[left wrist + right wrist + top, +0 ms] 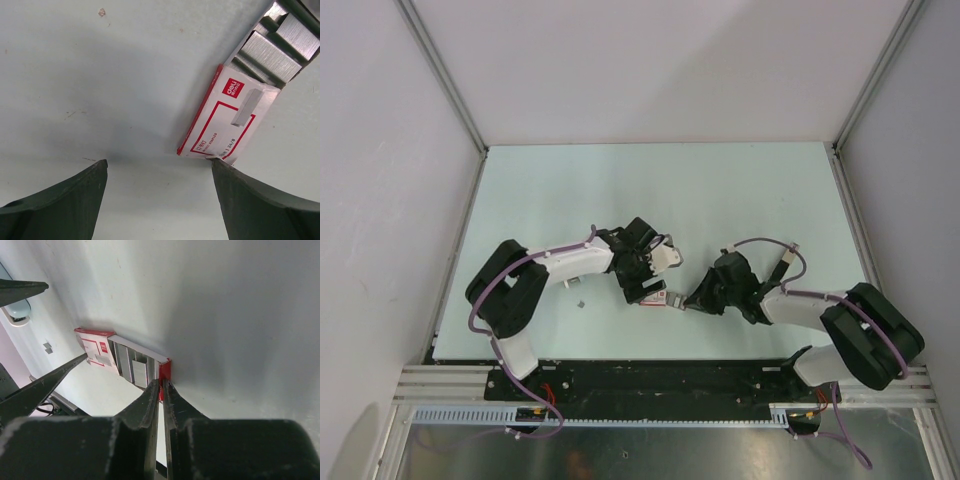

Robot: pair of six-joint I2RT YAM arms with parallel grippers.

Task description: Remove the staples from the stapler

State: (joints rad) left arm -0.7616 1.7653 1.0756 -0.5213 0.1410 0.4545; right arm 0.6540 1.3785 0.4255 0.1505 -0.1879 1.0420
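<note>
Staple box [225, 120] lies on the tabletop [100, 75] between your arms | right pincer [161, 385] pinched narrow on its red tray end | left pincer [159, 164] wide, empty, one finger at the sleeve's corner | tray partly out, staples [270, 52] exposed but inside; you have yet to remove them

Staple box [220, 125] — staples [272, 52] exposed.

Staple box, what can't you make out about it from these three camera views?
- Top view: the staple box is too small for any detail.
- Left wrist view: the staple strips are cut off by the top-right edge, so their count is unclear.
- Right wrist view: the right gripper, shut, covers the box's red end, so the depth of its grip is hidden.
</note>
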